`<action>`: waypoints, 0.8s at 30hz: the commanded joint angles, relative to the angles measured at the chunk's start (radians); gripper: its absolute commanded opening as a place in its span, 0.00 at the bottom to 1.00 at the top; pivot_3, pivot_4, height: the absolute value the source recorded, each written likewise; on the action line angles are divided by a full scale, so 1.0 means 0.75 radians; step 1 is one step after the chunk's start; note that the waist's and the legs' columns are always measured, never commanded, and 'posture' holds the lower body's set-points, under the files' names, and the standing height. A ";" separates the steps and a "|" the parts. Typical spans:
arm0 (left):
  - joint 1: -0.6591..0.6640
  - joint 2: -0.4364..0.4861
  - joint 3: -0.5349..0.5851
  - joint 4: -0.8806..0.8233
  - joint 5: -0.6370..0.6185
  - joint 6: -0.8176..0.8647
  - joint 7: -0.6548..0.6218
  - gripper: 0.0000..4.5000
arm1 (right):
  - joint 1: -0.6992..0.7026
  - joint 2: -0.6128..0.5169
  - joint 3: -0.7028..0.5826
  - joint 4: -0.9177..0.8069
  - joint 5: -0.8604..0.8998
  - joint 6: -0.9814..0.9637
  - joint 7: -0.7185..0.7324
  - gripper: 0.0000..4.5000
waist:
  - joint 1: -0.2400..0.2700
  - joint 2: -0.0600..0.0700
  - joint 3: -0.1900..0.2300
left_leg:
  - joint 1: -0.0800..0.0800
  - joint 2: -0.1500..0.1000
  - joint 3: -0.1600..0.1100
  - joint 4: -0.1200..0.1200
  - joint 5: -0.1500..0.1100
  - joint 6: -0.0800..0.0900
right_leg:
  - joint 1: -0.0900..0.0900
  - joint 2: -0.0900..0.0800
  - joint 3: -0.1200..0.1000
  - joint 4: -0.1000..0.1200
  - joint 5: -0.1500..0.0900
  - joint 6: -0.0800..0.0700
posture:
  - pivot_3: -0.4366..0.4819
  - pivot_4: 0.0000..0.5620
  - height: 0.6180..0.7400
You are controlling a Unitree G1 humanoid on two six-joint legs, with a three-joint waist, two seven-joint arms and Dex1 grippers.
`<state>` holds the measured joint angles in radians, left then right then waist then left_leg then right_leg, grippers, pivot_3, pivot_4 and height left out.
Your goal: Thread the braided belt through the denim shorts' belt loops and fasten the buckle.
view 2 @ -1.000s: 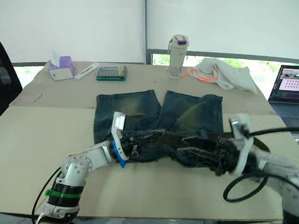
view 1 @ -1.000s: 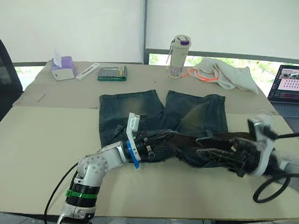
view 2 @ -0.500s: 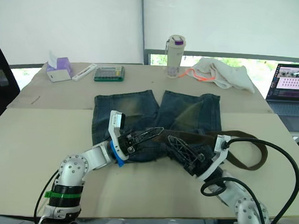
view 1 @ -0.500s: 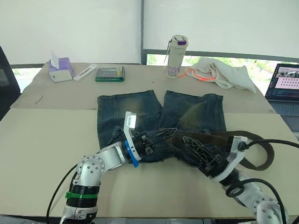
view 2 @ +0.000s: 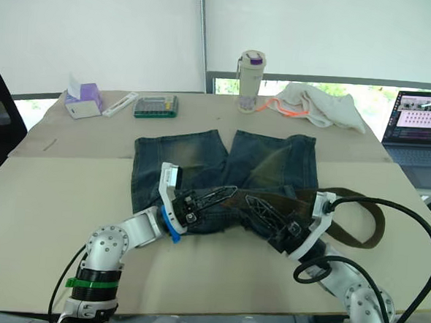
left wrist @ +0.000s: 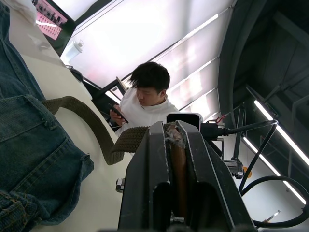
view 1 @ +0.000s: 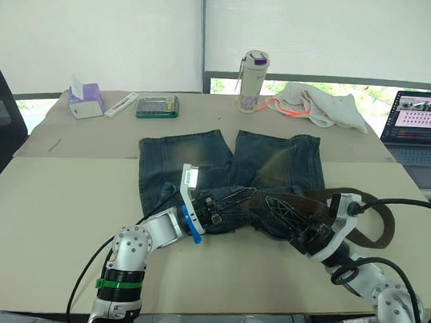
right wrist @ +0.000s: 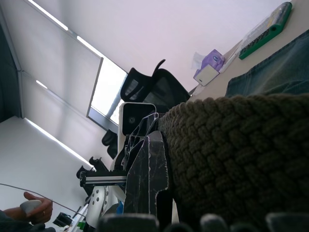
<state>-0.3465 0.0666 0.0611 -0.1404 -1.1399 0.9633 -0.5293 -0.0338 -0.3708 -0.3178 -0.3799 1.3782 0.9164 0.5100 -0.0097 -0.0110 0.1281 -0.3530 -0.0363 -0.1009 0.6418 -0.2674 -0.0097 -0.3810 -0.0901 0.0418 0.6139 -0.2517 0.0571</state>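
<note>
While one braided belt (view 1: 359,207) crosses one denim shorts (view 1: 201,160), two tools grip it.

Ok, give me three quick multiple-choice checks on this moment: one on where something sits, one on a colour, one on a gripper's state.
1. Where does the free end of the braided belt lie?
A. looped on the table off the shorts' right side
B. draped over the laptop
C. folded by the tissue box

2. What colour is the bottle's cap?
A. red
B. purple
C. black

3. What is the left gripper doing?
A. wide open above the table
B. shut on the calculator
C. shut on the braided belt

Answers: 1 A, the strap curls beyond the denim shorts on the cardboard; 2 B, the lid of the bottle is purple; 3 C, the left wrist view shows the strap pinched between its fingers.
</note>
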 commanded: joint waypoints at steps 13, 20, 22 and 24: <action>0.065 0.351 -0.334 -0.197 0.775 -0.657 -0.296 0.69 | -0.294 -0.560 -0.177 0.660 -0.151 0.105 -0.052 0.00 | 0.010 0.001 0.000 | 0.000 0.000 0.005 -0.001 0.000 0.000 | 0.001 -0.001 0.002 -0.003 0.000 -0.001 | 0.48 0.27 1.00; 0.047 0.442 -0.347 -0.247 0.896 -0.729 -0.339 0.69 | -0.481 -0.626 -0.094 0.942 -0.373 0.153 0.073 0.00 | 0.003 0.001 0.000 | -0.001 0.001 0.005 -0.001 0.000 0.001 | 0.002 -0.001 0.002 -0.003 0.000 0.000 | 0.48 0.27 1.00; 0.042 0.480 -0.345 -0.254 0.920 -0.715 -0.346 0.69 | -0.535 -0.627 -0.085 1.009 -0.417 0.167 0.102 0.00 | 0.001 0.001 0.001 | -0.001 0.000 0.005 -0.001 0.000 0.001 | 0.002 -0.001 0.002 -0.003 0.001 0.000 | 0.48 0.27 1.00; 0.032 0.503 -0.342 -0.258 0.946 -0.742 -0.356 0.69 | -0.573 -0.633 -0.052 1.068 -0.503 0.141 0.127 0.00 | -0.001 0.002 0.001 | -0.001 0.000 0.005 -0.001 0.000 0.001 | 0.002 -0.001 0.002 -0.003 0.001 0.000 | 0.48 0.27 1.00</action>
<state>-0.3024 0.4381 -0.2058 -0.2953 -0.4478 0.4328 -0.7867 -0.4361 -0.8185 -0.3581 0.4055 1.0348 1.0328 0.5732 -0.0101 -0.0098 0.1286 -0.3535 -0.0360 -0.0973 0.6410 -0.2676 -0.0091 -0.3795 -0.0906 0.0429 0.6114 -0.2512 0.0574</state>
